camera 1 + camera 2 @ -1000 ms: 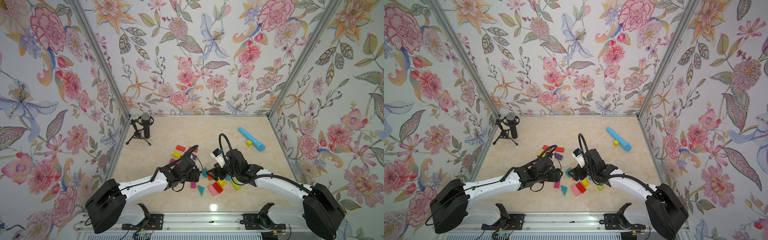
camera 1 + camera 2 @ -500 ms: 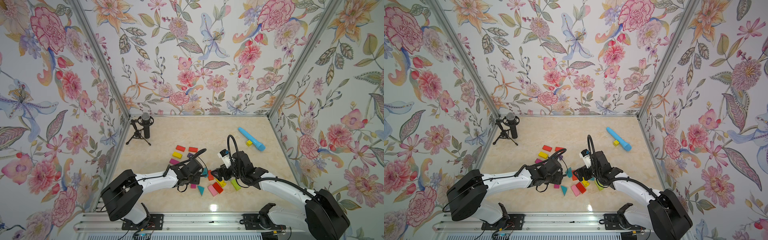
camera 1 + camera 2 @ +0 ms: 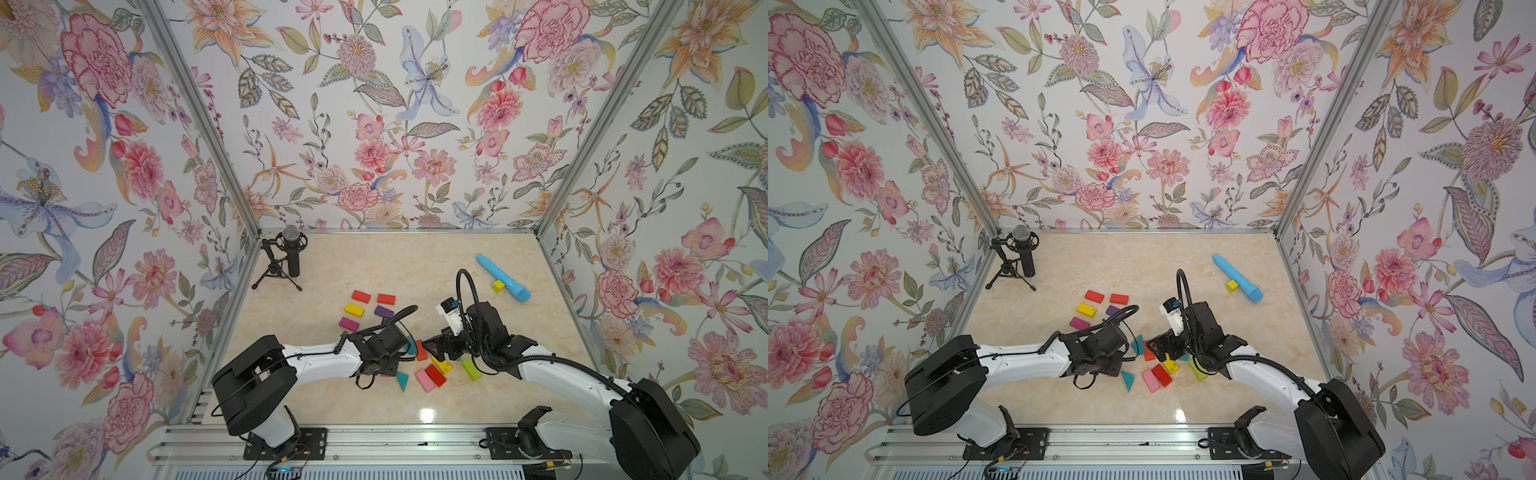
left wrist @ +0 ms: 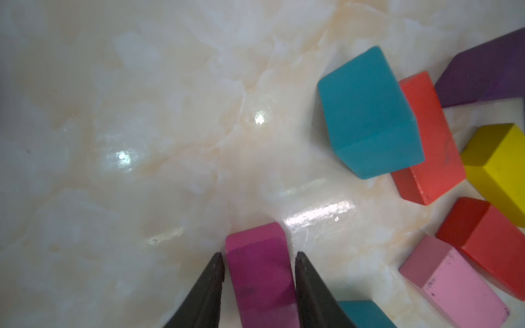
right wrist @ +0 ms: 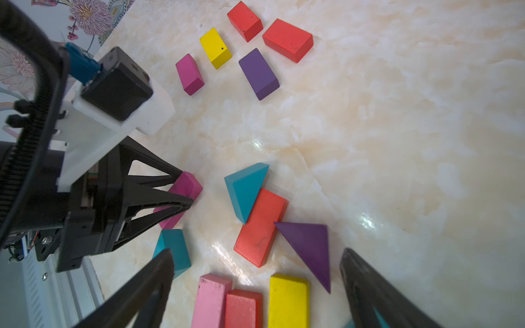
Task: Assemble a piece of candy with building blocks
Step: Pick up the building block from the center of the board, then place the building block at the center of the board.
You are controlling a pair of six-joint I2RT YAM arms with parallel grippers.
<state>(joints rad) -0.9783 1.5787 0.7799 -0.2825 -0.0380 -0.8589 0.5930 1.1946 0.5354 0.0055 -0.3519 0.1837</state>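
Grip check: left claw (image 4: 258, 254) is closing on the magenta block (image 4: 260, 275), which sits flat on the worktop (image 4: 142, 113) at lower centre of the left wrist view. Lift straight up and keep clear of the teal wedge (image 4: 366, 113) at right. Right claw (image 5: 255, 251) gapes empty over the purple wedge (image 5: 309, 247). The worktop is glossy marble, likely slippery. Floral walls (image 3: 374, 124), and a mic (image 3: 291, 249) at the worktop's upper left.

The left arm (image 3: 320, 360) and the right arm (image 3: 559, 374) are white tubes with fat black joints. The left gripper (image 5: 186, 188) has two black pointy fingers (image 5: 159, 197) with triangle holes. Just behind it sit a white holder (image 5: 93, 127), a black box (image 5: 116, 85) and a blue plug (image 5: 81, 66). A black ribbed hose (image 5: 45, 91) runs behind them. The right gripper (image 5: 255, 252) is black too.
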